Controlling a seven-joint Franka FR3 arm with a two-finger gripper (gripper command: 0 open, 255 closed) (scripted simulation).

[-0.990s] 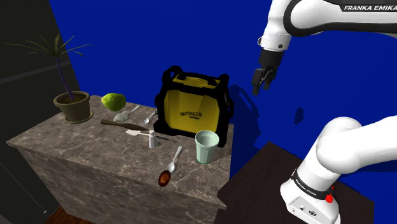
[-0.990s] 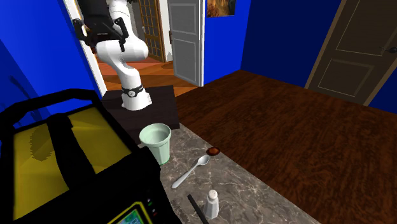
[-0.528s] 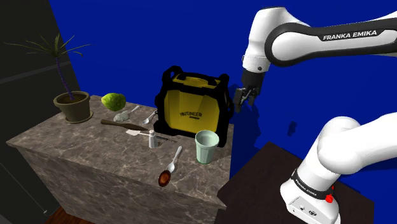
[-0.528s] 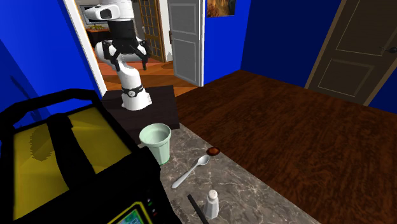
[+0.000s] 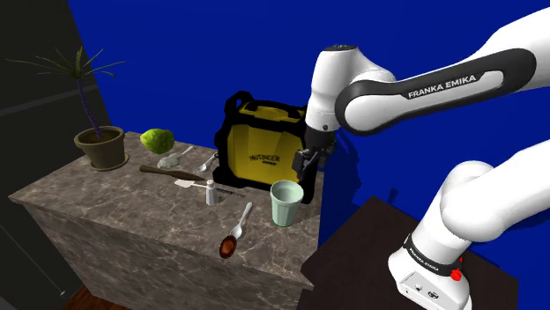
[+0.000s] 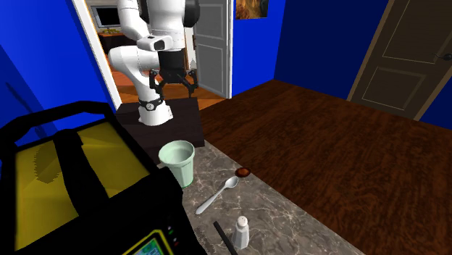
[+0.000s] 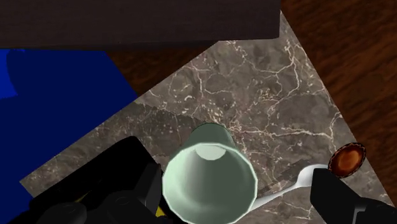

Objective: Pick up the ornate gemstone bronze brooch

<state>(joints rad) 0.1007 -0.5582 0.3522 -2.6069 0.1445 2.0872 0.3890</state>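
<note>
Shoulder view, across the bench (image 5: 106, 207):
- Potted plant (image 5: 100, 141) at the far left corner, green fruit (image 5: 157, 140) just beside it. Neither has moved.
- Small shaker (image 5: 211, 193) mid-bench, in front of the yellow-and-black case (image 5: 264, 150).
- Brooch (image 5: 228, 247), a reddish-brown oval, lies flat at the bench's front edge, touching the bowl of a spoon (image 5: 242, 220). It is in the same spot as a second ago.
- Pale green cup (image 5: 286, 202) near the right edge.
- The arm has swung down from high beyond the right edge. The jaws now hang wide and empty just above the cup.

Wrist view: cup (image 7: 210, 181) lies under the hand, brooch (image 7: 347, 159) off beside one finger. Approach under way; a shift toward the front edge and a descent likely remain.
</note>
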